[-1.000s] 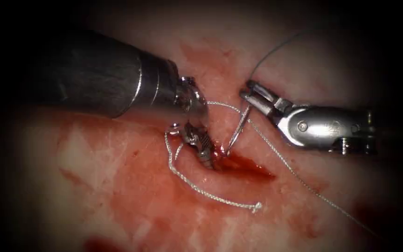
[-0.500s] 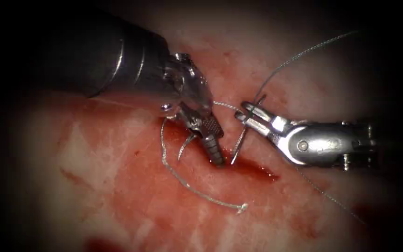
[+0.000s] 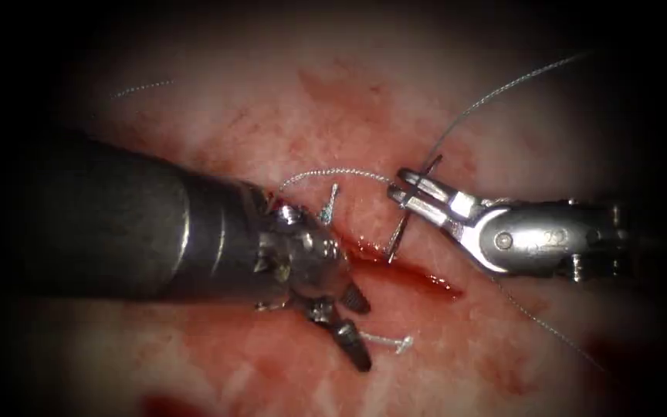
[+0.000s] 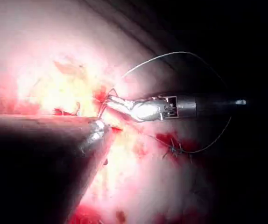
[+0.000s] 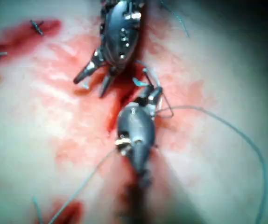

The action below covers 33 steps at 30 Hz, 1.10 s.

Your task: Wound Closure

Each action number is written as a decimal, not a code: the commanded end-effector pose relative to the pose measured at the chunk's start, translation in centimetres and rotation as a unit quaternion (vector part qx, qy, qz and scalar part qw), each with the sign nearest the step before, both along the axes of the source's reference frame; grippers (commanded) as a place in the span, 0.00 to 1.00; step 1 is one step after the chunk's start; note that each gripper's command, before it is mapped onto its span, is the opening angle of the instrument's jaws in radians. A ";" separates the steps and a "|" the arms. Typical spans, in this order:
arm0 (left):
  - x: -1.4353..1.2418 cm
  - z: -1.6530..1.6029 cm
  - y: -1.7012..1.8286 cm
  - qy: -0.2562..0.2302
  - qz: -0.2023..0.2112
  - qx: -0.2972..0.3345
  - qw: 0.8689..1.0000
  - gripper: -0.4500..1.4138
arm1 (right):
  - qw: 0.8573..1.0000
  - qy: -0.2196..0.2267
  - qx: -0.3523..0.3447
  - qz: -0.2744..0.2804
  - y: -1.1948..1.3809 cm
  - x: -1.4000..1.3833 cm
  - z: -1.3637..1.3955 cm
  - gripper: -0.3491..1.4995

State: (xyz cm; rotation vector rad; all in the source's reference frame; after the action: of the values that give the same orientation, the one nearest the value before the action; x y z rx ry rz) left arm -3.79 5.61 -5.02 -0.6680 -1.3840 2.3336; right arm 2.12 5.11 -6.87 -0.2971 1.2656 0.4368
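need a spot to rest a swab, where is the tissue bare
Bare: the tissue above the left claw, and the patch under the right claw beyond the thread. Crowded: around the cut, where the right claw holds the needle and the open left claw reaches a thread end.

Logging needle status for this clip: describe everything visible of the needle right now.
The needle is a thin, curved, dark metal sliver. The right end effector is shut on it near its upper end, where the thread leaves it. It stands steeply, its lower end at the cut in the tissue, by the red fluid; whether the point is buried cannot be told. The left end effector, open, holds nothing.
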 end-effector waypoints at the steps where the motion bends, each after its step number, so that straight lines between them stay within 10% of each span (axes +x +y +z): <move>1: -0.04 0.11 -0.10 0.004 0.002 0.002 1.000 0.55 | 1.000 0.001 0.000 0.000 -0.02 0.07 0.04 0.00; 33: 0.08 -0.23 -0.38 -0.007 -0.025 0.017 1.000 0.54 | 0.999 0.016 0.022 0.024 -0.10 0.16 -0.05 0.00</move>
State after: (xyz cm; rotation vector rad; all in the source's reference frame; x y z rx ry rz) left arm -3.67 5.28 -5.30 -0.7038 -1.3914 2.2636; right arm 2.20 5.04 -6.97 -0.2832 1.2788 0.5172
